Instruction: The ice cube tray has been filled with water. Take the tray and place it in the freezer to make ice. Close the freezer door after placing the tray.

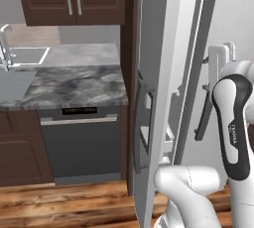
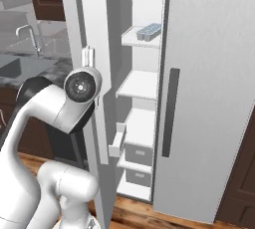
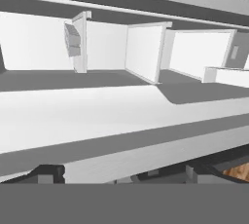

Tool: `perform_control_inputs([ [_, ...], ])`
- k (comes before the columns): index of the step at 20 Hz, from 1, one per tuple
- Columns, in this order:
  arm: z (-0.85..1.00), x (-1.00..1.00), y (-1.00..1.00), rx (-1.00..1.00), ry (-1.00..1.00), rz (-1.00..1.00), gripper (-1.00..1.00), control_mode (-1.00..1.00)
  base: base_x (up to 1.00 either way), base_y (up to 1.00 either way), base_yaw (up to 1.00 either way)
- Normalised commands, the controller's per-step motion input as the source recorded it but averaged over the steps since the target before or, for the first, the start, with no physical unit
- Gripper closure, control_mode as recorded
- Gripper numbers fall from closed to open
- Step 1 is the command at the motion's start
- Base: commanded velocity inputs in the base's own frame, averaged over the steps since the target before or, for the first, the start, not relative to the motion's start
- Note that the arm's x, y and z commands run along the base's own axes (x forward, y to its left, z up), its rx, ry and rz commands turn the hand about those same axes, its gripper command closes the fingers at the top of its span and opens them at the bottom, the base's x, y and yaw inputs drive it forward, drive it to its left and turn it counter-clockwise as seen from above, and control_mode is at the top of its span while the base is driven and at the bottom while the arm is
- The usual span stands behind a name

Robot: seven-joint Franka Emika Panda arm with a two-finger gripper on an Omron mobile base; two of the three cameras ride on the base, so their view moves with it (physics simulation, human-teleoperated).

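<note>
The tall white-walled freezer (image 2: pixel 142 98) stands open, its narrow light grey door (image 2: pixel 89 73) swung out edge-on just beside the arm. The small blue-grey ice cube tray (image 2: pixel 148 32) already lies on an upper shelf, long axis running inward. The dark two-finger gripper (image 3: pixel 124 173), spread wide and empty, faces the compartment, so I judge shutting the door remains.

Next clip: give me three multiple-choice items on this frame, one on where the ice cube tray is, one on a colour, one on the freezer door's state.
1. The ice cube tray sits:
A. on the counter
B. on the top freezer shelf
C. in the sink

2. The fridge door handles are:
A. dark
B. gold
C. red

3. The freezer door is:
A. shut
B. removed
C. open

1 B: the ice cube tray rests on the upper shelf of the freezer.
2 A: the handle is a dark bar.
3 C: the freezer door stands swung out, shelves exposed.
</note>
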Motion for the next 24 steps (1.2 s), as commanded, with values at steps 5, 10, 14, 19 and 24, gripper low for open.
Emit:
perform_control_inputs([
  [5, 0.0, 0.0, 0.0, 0.0, 0.0, 0.0, -1.0, 1.0, -0.31, 0.0, -0.01],
  [10, 0.0, -0.26, -0.08, 0.0, 0.0, -0.03, -1.0, -1.0, 0.0, 0.0, 0.0],
  [14, 0.0, -0.04, -0.14, 0.0, 0.0, -0.01, -1.0, -1.0, 0.0, 0.0, 0.0],
  [19, 0.0, 0.0, -0.06, 0.0, 0.0, 0.0, -1.0, -1.0, 0.0, 0.0, 0.0],
  [24, 0.0, 0.0, -0.06, 0.0, 0.0, 0.0, -1.0, -1.0, 0.0, 0.0, 0.0],
])
